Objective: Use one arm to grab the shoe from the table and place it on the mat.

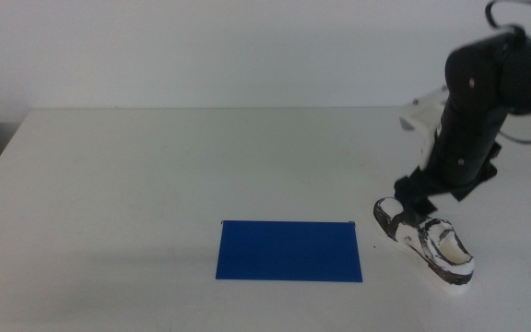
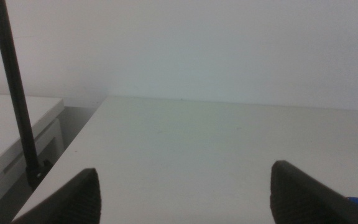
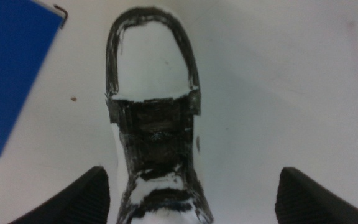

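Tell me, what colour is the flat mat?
Deep blue; the mat shows best in the middle view.

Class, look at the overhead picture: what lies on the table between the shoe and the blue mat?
Nothing: in the middle view only a bare strip of white table separates the shoe from the mat. The right tool hangs open over the shoe.

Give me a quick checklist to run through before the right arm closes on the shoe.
1. Right gripper above the shoe: ok, it hangs over the shoe's middle.
2. Jaws open wide enough: ok, one stands on each side of the shoe in the right wrist view.
3. Jaws low enough to grip: cannot tell.
4. Mat free to receive the shoe: ok, nothing lies on it.
5. Shoe apart from the mat: ok, bare table between them.
6. Left gripper out of the way: ok, at the table's near left corner.
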Robot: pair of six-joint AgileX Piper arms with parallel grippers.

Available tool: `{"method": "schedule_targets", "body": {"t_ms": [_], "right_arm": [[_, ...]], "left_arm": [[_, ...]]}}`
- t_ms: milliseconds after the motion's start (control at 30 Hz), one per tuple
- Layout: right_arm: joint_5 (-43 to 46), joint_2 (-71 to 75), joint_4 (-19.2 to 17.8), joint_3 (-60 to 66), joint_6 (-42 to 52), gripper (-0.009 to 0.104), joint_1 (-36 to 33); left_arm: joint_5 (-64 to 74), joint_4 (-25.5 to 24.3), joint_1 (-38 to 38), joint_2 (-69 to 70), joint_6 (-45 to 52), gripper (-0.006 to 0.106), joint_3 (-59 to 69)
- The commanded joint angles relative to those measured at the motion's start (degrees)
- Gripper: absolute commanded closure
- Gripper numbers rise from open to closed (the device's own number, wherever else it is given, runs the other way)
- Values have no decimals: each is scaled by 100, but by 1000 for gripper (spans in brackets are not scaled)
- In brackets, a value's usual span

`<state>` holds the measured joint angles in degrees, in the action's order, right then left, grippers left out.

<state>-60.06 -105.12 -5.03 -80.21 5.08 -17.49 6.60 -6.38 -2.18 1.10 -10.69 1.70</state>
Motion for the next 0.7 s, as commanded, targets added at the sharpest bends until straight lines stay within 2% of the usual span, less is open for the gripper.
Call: {"method": "schedule_targets", "body": {"t_ms": [0, 200, 333, 433, 667], "right_arm": [[373, 253, -99, 119, 56, 3, -9], [848, 253, 2, 647, 56, 4, -9], [1045, 253, 6, 847, 62, 9, -9], [1074, 253, 6, 895, 107, 16, -9], [1080, 158, 30, 895, 260, 41, -9]], "left_arm": [[-466, 22, 27, 39, -17, 7, 29], [-466, 22, 27, 39, -17, 7, 29], [-466, 22, 27, 39, -17, 7, 29], [-466, 22, 27, 39, -17, 7, 29], [-466, 22, 27, 39, -17, 7, 29]]}}
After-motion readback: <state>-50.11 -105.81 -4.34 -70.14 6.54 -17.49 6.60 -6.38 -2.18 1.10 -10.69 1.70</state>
